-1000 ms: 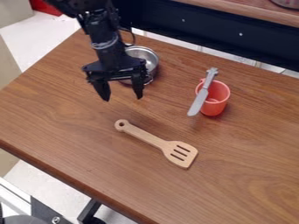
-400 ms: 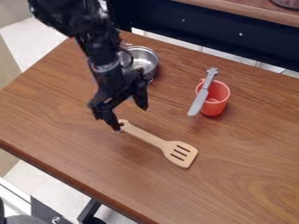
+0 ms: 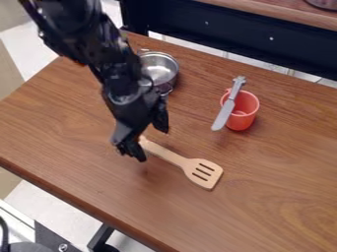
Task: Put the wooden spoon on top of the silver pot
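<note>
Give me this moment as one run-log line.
wooden spoon: flat on table | gripper: open, at spoon's handle end | silver pot: upright, partly behind arm | placement: not yet done

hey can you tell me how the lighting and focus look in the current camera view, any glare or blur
Camera view: soft glare on the tabletop, faint shadow beside the gripper, highlights inside the silver pot, slight softness overall.
</note>
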Robot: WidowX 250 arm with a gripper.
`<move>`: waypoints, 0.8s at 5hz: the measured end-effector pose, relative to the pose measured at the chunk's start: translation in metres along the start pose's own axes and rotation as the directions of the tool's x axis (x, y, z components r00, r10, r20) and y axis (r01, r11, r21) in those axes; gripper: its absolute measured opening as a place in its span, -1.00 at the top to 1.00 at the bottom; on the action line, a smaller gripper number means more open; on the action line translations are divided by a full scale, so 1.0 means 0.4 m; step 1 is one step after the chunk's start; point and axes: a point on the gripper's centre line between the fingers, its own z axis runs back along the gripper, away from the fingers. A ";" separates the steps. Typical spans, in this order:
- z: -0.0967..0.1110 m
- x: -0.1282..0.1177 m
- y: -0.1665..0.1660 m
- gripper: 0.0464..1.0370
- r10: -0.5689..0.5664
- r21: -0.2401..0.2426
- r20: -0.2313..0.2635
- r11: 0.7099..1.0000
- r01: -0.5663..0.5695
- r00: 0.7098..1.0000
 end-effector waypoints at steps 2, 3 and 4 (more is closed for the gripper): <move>-0.058 0.003 -0.008 -0.93 0.115 0.166 -0.021 0.980 -0.110 0.993; -0.067 0.004 -0.017 -0.93 0.111 0.192 -0.022 0.976 -0.105 0.994; -0.076 0.006 -0.017 -0.86 0.110 0.180 -0.015 0.978 -0.105 0.994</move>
